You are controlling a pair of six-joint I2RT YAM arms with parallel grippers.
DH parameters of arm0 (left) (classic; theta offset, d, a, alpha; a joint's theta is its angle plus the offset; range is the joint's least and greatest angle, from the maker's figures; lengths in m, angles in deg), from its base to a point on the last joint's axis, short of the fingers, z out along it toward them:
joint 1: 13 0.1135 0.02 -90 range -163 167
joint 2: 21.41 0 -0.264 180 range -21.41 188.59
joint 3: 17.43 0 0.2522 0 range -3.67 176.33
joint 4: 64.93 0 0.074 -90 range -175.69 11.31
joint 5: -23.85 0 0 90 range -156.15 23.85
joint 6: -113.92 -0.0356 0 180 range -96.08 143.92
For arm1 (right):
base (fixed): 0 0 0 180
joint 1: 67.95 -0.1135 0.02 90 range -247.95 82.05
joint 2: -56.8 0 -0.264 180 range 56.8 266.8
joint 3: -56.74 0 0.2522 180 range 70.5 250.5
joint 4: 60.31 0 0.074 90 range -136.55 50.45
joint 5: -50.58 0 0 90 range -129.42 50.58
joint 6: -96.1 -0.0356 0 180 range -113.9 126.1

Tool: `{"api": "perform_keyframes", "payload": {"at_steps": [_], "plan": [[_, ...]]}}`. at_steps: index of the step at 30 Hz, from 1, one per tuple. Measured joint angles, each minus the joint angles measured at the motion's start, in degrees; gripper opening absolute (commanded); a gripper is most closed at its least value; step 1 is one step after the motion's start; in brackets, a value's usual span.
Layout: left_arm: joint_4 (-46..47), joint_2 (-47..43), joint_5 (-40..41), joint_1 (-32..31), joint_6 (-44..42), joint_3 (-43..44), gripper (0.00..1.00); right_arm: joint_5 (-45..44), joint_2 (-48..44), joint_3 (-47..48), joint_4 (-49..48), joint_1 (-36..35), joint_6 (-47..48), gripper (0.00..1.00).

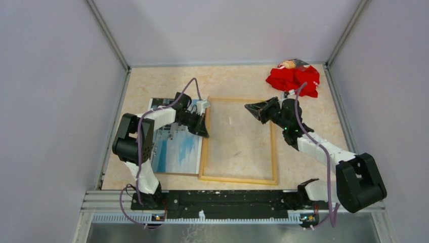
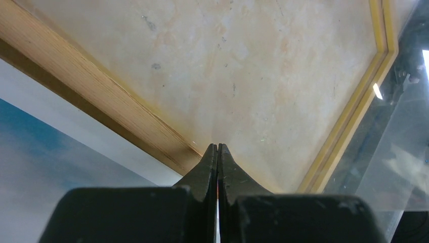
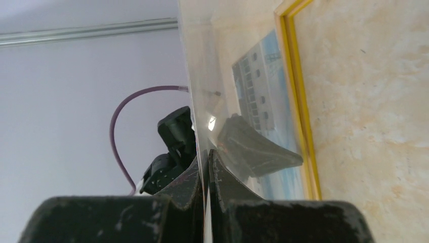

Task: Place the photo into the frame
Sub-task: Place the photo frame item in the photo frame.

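Observation:
The frame (image 1: pixel 203 152) lies flat mid-table, pale wood side up with a yellow rim (image 2: pixel 349 121). The photo (image 1: pixel 177 147), a white building under blue sky, lies face up just left of it on a brown board (image 1: pixel 177 173). My left gripper (image 1: pixel 205 132) is shut, its tips (image 2: pixel 218 145) low over the inner edge of the frame's left rail (image 2: pixel 116 109), and nothing sticks out past them. My right gripper (image 1: pixel 248 107) hovers over the frame's far right part, shut on the edge of a clear pane (image 3: pixel 202 76) held nearly on edge. Through that pane I see the photo (image 3: pixel 258 86) and the frame (image 3: pixel 298 101).
A crumpled red cloth (image 1: pixel 293 78) lies at the back right corner. Grey walls close in the table on the left, back and right. The black mounting rail (image 1: pixel 227 200) runs along the near edge.

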Motion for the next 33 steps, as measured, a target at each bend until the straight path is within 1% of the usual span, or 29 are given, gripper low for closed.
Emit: {"api": "perform_keyframes", "payload": {"at_steps": [5,13,17,20,24,33], "plan": [[0.1,0.0,0.0,0.0,0.0,-0.4,0.00,2.0,-1.9,-1.0,3.7,2.2,1.9,0.00],[-0.4,-0.1,0.4,0.1,-0.3,-1.2,0.00,3.2,-3.8,-0.9,8.4,3.4,4.8,0.00],[-3.0,-1.0,0.4,0.9,-2.0,-0.5,0.05,3.8,-4.4,-0.9,10.7,4.3,6.0,0.00],[-4.3,-2.6,0.9,1.7,-3.4,0.4,0.06,4.2,-5.0,-0.8,12.1,4.9,6.7,0.00],[-4.6,-4.7,2.4,2.3,-4.5,0.6,0.07,4.3,-6.1,-0.8,13.5,5.1,7.4,0.00],[-4.1,-4.3,3.5,2.3,-4.3,-0.1,0.07,4.4,-6.5,-0.8,14.5,5.3,8.1,0.00]]}}
